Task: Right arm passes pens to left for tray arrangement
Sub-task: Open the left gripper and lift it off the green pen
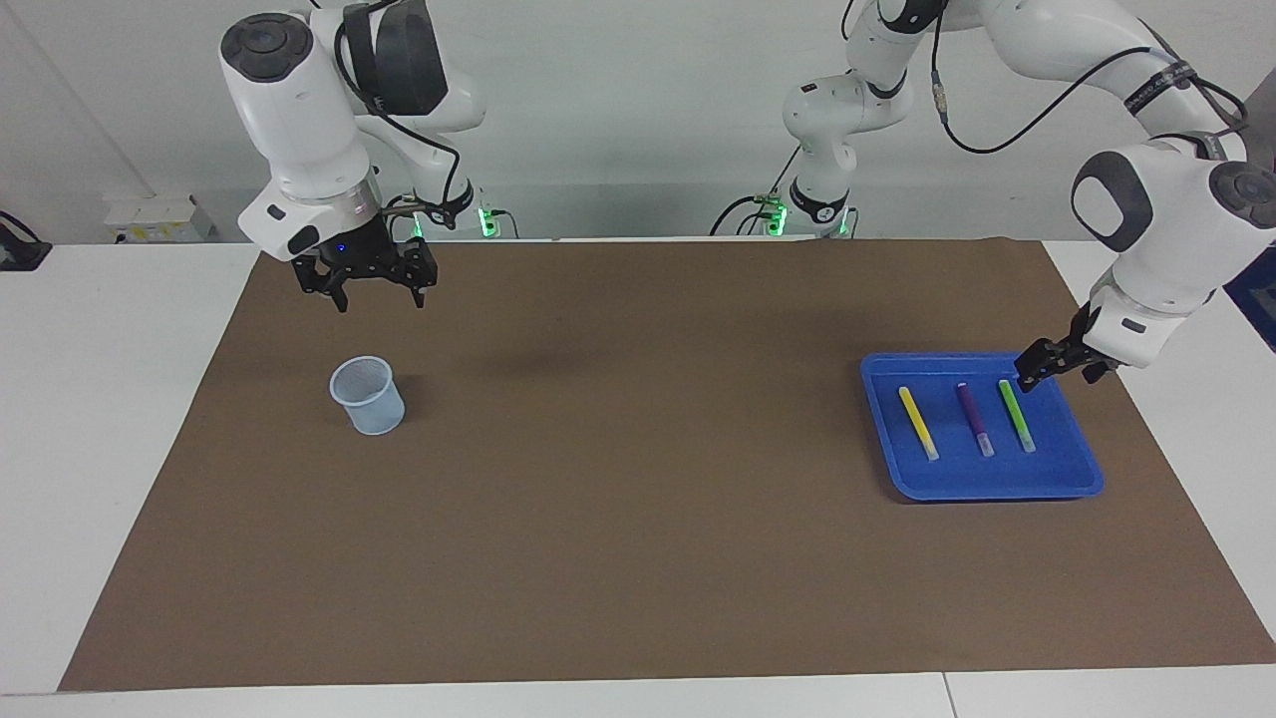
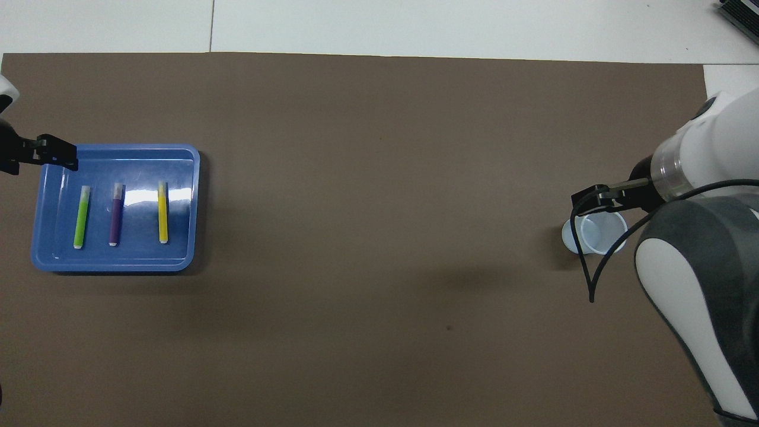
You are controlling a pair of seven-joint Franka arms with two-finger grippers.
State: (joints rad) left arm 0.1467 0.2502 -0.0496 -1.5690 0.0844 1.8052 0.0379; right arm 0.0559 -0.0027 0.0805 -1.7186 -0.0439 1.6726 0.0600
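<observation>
All three pens, yellow, purple and green, lie side by side in the blue tray at the left arm's end of the tabletop. The left pincer hangs over the tray's corner, jaws wide and empty. The right pincer hovers above the plastic cup, also wide open; overhead, its arm partly hides the cup.

I see a bright blue tray holding three pens: a yellow pen, a purple pen and a bright green pen, each with a pale whitish end. A pale blue plastic cup stands on a plain brown mat over the white desk. I note white arms with dark grey joints and black fingers.
</observation>
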